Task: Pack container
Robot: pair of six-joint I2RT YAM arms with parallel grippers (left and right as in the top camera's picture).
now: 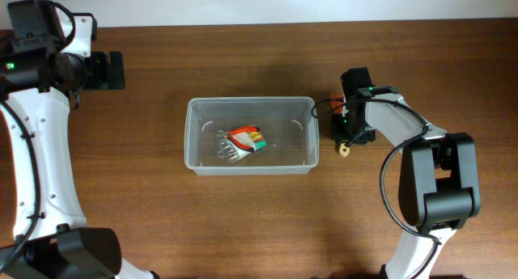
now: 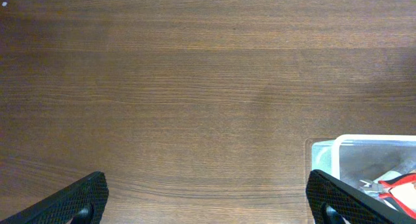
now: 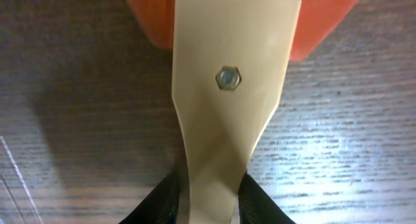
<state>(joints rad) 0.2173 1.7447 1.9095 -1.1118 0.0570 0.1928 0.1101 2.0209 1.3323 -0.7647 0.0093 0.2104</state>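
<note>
The clear plastic container (image 1: 251, 102) stands in the middle of the table with red-handled pliers (image 1: 240, 143) inside. Its corner (image 2: 323, 150) and the pliers (image 2: 394, 184) show at the lower right of the left wrist view. My right gripper (image 1: 346, 127) is just right of the container, opening around a tan-handled tool (image 3: 227, 113) with an orange end (image 3: 325, 23) and a hex bolt. The tool lies loose on the wood. The tool's tan tip (image 1: 344, 150) sticks out below the gripper. My left gripper (image 1: 113, 70) is open and empty at the far left (image 2: 208, 208).
The wooden table (image 1: 146, 198) runs to its back edge (image 1: 243, 24) near the top of the overhead view. The right arm's base (image 1: 437, 190) stands at the right and the left arm (image 1: 40, 150) runs down the left side.
</note>
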